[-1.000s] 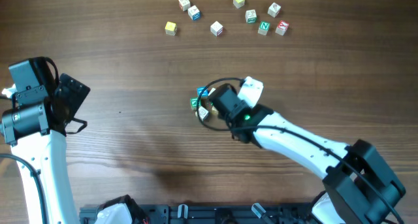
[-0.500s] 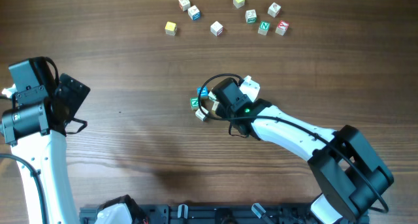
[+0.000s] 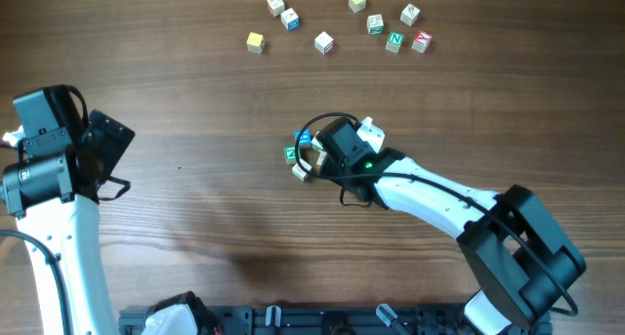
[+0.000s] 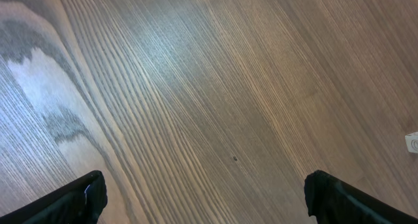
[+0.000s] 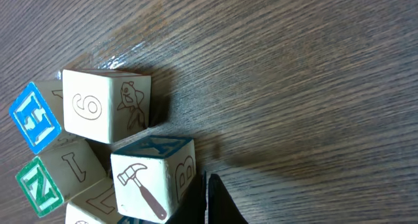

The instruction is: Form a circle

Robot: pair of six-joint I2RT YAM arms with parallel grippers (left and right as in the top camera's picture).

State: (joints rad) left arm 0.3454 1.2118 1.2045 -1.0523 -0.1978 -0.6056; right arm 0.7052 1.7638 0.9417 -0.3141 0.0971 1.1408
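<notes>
1. The circle (image 3: 301, 155) is a tight cluster of small letter cubes near the middle of the desk (image 3: 195, 101). From overhead, the right arm's wrist covers its right side.
2. In the right wrist view, the cluster fills the left side. A cream cube with a 6 and a fish (image 5: 108, 112) sits at the top, with a blue H cube (image 5: 36, 116) to its left. Below them are a green N cube (image 5: 39, 185) and a cube with a hammer drawing (image 5: 151, 178).
3. The right tool (image 5: 208, 185) has its jaws pressed together with nothing between them. Its dark tip is right against the hammer cube's right edge.
4. The left tool (image 4: 204, 185) hangs over bare wood at the left of the desk, well apart from the cluster. Its jaws are spread wide and empty, with one dark finger (image 4: 72, 201) in each lower corner of its own view.
5. Loose cubes (image 3: 323, 43) lie scattered along the far edge of the desk — nine of them, well apart from the cluster.
</notes>
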